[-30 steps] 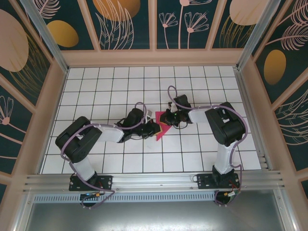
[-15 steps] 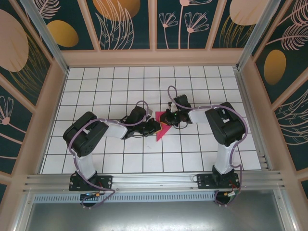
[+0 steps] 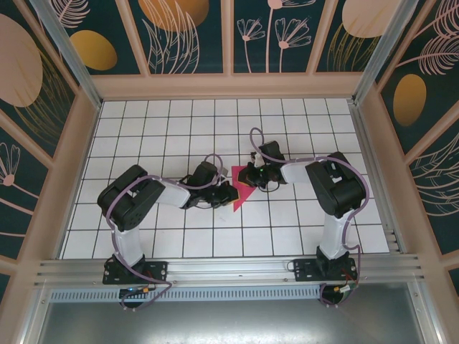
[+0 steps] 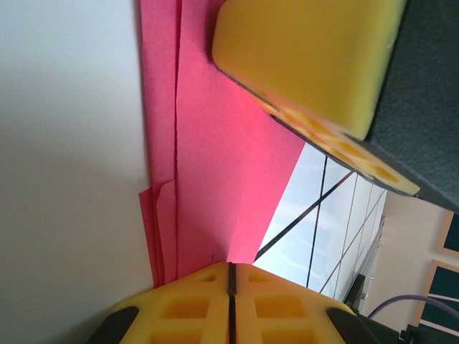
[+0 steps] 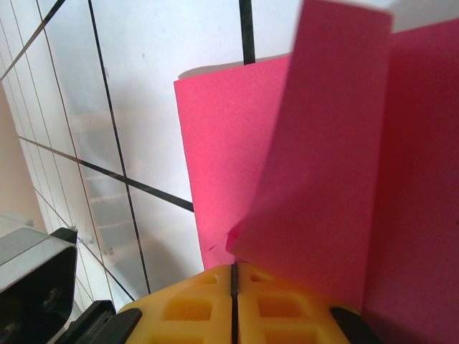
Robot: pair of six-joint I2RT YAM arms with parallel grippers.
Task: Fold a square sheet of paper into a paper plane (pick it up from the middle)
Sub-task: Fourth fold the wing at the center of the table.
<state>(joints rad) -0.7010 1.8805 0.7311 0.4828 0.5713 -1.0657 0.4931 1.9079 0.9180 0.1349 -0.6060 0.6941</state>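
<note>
Now: thin matte pink paper (image 4: 208, 179), layered sharp creases, triangular.

arms (image 3: 172, 195): black joints, white links | cables (image 4: 399, 301): lilac | claw pads (image 4: 186, 308): yellow, gridded | bases (image 3: 136, 271): black plates

Your left arm: elbow bent, forearm reaching right, left gripper (image 3: 226, 192) pads slightly apart | your right arm: folded leftward, right gripper (image 3: 248, 177) pinching a flap of the pink paper (image 5: 323, 143) | tips near each other
</note>
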